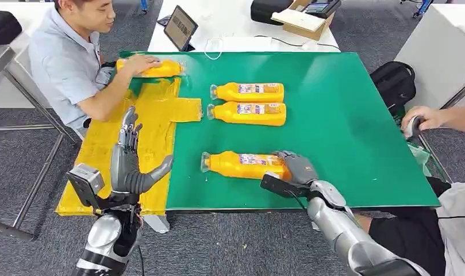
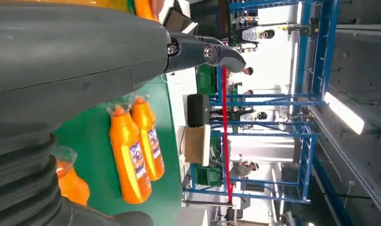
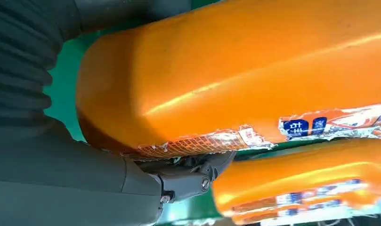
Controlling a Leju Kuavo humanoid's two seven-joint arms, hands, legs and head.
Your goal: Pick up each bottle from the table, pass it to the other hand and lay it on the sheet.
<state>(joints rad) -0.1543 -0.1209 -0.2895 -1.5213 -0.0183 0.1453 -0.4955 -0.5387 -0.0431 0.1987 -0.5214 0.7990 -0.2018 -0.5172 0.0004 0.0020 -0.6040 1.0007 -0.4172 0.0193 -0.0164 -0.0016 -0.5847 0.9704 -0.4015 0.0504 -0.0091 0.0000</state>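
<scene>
- Bottle (image 1: 244,165) lies on its side on the green mat (image 1: 345,132), near the front edge, cap pointing toward the yellow sheet (image 1: 141,144); likely the next one to lift.
- Right hand (image 1: 294,168) sits on the bottle's base end, fingers wrapped over the top; in the right wrist view the orange body fills the palm, so I judge it clamped on the bottle, though the bottle looks not yet lifted off the mat.
- Grip at the base end probably leaves the neck end free for the other hand to take.
- Left hand (image 1: 129,164) hovers over the sheet by the front left corner, fingers spread and pointing up, holding nothing; looks staged to receive the pass.
- Two more bottles (image 1: 248,92) and (image 1: 248,113) lie side by side mid-mat, just touching or nearly so, caps toward the sheet; they wait their turn.
- Fourth bottle (image 1: 152,69) lies at the far end of the sheet, under a person's hand (image 1: 139,60); person seems to be steadying or shifting it.
- Another person's hand (image 1: 422,118) rests at the right edge, holding a small dark item; can't tell what.
- Hidden: right-hand fingertips behind the bottle, so thumb contact is unclear; whether the bottle's underside touches the mat is hard to confirm.
- Cut off: the near bottle in the left wrist view, behind the hand's cover; labels are too blurred to read.
</scene>
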